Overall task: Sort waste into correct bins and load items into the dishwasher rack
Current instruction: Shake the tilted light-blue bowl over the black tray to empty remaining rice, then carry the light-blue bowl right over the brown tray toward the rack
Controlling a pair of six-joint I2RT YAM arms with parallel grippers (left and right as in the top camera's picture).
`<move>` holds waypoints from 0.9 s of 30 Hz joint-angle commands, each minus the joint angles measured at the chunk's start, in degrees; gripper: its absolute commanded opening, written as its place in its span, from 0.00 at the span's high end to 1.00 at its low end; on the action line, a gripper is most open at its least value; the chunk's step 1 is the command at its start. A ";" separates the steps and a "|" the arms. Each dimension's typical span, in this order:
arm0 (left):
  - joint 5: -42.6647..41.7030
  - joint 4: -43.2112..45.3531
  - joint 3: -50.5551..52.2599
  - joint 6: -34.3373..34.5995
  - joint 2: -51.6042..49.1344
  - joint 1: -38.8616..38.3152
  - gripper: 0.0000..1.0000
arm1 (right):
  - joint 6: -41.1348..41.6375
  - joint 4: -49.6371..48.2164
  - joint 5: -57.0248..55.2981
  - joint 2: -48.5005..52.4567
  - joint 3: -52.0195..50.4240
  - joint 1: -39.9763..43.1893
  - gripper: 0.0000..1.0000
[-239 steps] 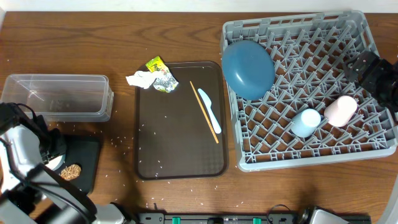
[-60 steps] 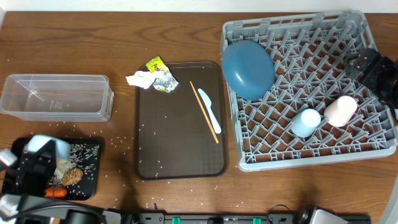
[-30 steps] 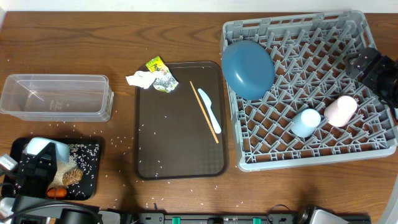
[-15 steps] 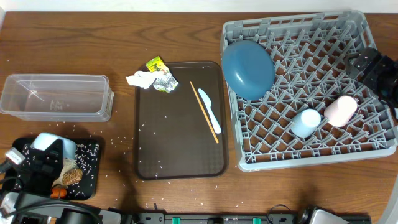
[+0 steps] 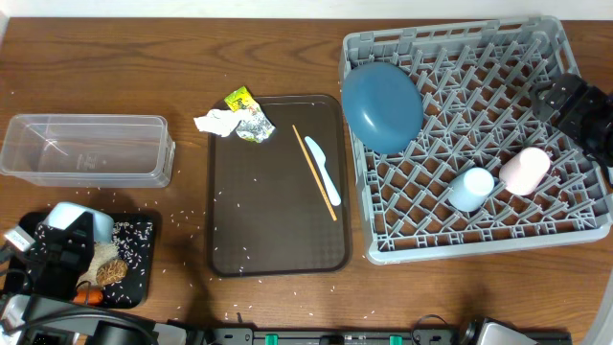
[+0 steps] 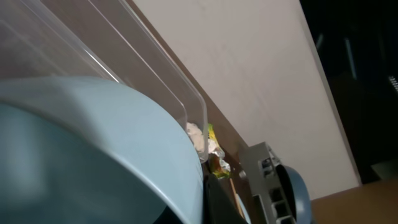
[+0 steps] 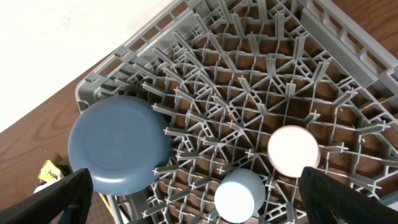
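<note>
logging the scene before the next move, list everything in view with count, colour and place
dishwasher rack: 1, grey, table's right side
plate: 1, blue, rack's left end
cups: 2, light blue and pink, side by side in rack
serving tray: 1, dark brown, centre
knife: 1, pale blue, on serving tray
chopstick: 1, wooden, beside knife
crumpled paper: 1, white, serving tray's corner
wrappers: 2, yellow-green and silver, by paper
clear box: 1, transparent, left
black tray: 1, black, front left
rice grains: many, white, black tray and table
brown food lump: 1, black tray
carrot: 1, orange, black tray
bowl: 1, light blue, over black tray
left gripper: holding bowl
right gripper: open, above rack
</note>
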State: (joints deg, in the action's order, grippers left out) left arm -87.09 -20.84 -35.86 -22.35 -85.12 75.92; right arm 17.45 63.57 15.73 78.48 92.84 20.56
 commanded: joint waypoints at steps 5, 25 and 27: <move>-0.72 -0.68 0.31 1.11 -0.50 -0.85 0.94 | 0.50 0.55 0.39 -0.22 0.15 0.37 0.01; -2.91 6.58 -4.02 19.78 11.26 -19.37 0.94 | 0.74 -0.61 1.22 -0.15 0.15 0.37 0.01; -2.95 14.56 -4.70 26.97 12.92 -26.34 0.94 | 0.74 -0.57 1.25 -0.15 0.15 0.37 0.01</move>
State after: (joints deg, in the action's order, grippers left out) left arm -88.62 -10.57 -37.95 -5.02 -74.81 56.25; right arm 17.47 63.09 16.34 78.48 92.84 20.56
